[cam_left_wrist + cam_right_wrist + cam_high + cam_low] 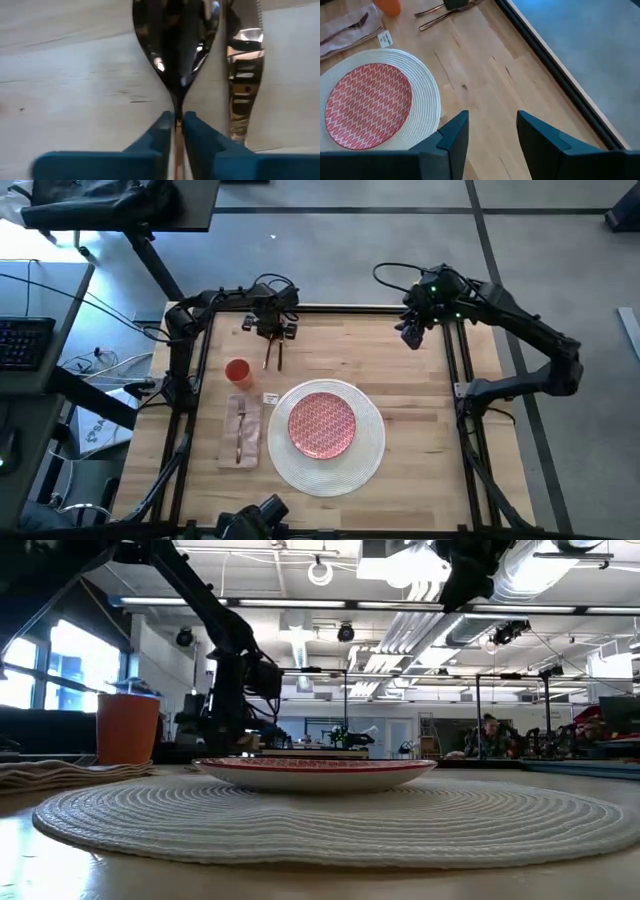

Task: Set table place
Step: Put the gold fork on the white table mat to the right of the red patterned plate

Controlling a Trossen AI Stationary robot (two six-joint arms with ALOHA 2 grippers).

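The left gripper (274,332) sits at the far edge of the table (420,410), its blue fingers (165,131) pressed together on the thin neck of the spoon (175,45) — bowl pointing straight ahead of the wrist, handle running back between the pads. A knife (244,85) lies just beside the spoon, roughly parallel. From above, both pieces stretch from the gripper toward the placemat (372,450), which lies nearer the middle of the table with the plate (322,424) on it. The cup (237,371) and napkin (241,430), with a fork on it, flank the mat toward the left edge.

The right gripper (412,332) hovers near the far right corner, fingers apart and holding nothing. The left arm is plainly the nearer one, so the move likely turns on carrying the spoon right along the far edge, toward the right gripper.
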